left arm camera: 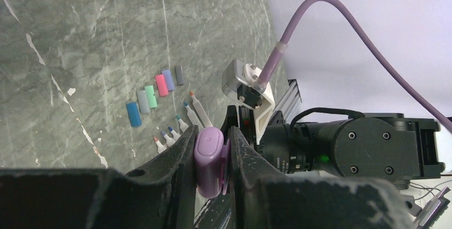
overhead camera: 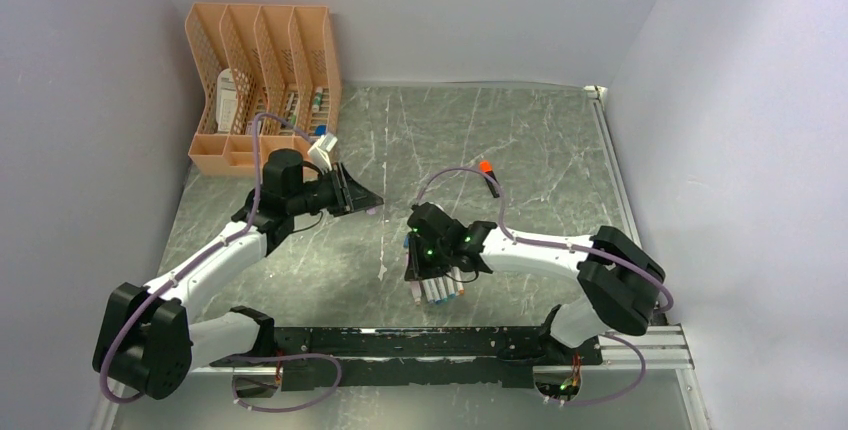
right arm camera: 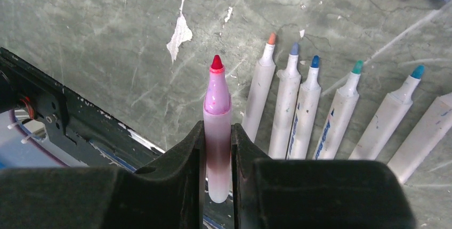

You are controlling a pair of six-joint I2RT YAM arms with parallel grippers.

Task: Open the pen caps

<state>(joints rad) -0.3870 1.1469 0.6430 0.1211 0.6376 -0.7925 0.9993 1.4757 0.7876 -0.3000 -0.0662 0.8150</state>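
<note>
**A:** Which step are we at?

**B:** I'd say one pull is finished. The left gripper (left arm camera: 212,133) is pinched tight on a pale purple cap (left arm camera: 209,160), held in the air beyond the pen row (right arm camera: 285,106) and off to its left. The right gripper (right arm camera: 217,128) is clamped on the pen (right arm camera: 217,98) that the cap seems to belong to. Its red tip is bare, and it hangs alongside the pen row, next to the orange-tipped one.

**A:** And the other caps?

**B:** They are off and lying in a cap row (left arm camera: 151,96) on the table (overhead camera: 540,150), just past the tips of the pen row and not touching them. Blue, grey, teal, pink, a bluish purple one and another grey.

**A:** So what comes next?

**B:** Probably two set-downs. The right arm lowers its pen parallel to the pen row and lets go. The left carries the cap to the cap row and releases it low, since a rounded cap could roll. After that comes the black pen (overhead camera: 491,182), well beyond the pen row, which looks to have its orange cap (overhead camera: 485,165) on.

**A:** Any brand readable?

**B:** Two barrels in the pen row have blue print running along them, too small to read. I can make out no other writing.
</note>
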